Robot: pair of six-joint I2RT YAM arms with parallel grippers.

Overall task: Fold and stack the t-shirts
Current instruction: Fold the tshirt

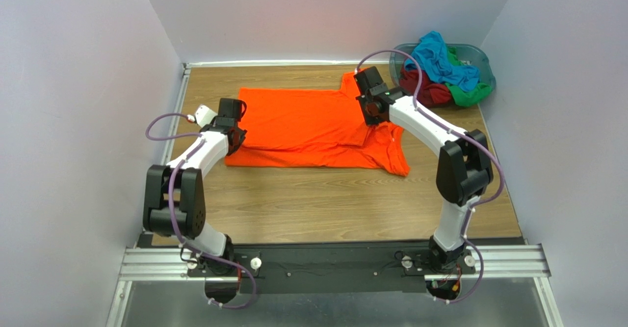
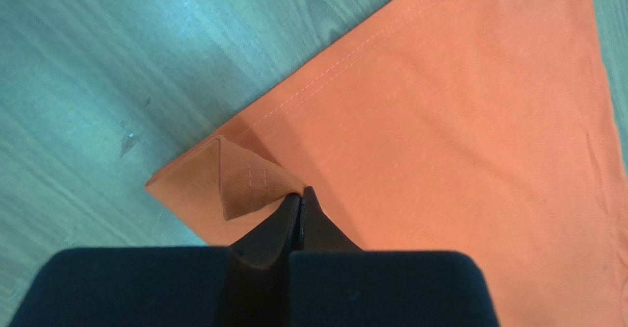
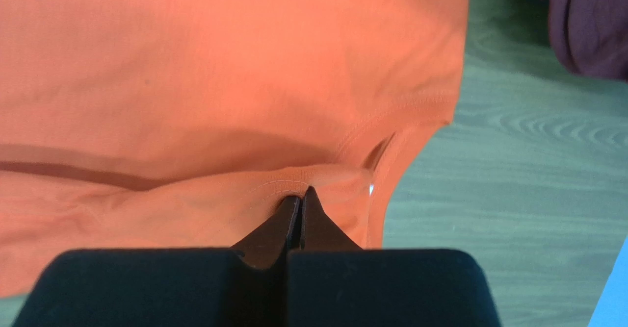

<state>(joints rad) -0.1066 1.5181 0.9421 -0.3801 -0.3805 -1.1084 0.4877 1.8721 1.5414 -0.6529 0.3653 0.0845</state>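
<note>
The bright orange t-shirt [image 1: 309, 125] lies flat on the wooden table, partly folded lengthwise. My left gripper [image 1: 234, 130] is at its left edge, shut on a turned-up hemmed corner [image 2: 247, 183]. My right gripper [image 1: 368, 110] is at the shirt's right side near the sleeve, shut on a raised fold of orange cloth [image 3: 295, 187]. The turquoise blue t-shirt [image 1: 441, 58], the dark red one [image 1: 424, 92] and the green one [image 1: 468, 92] are heaped in the basket.
The grey-blue plastic basket [image 1: 483, 58] stands at the back right corner against the wall. White walls close in the table on the left, back and right. Bare wood [image 1: 317, 202] lies in front of the shirt.
</note>
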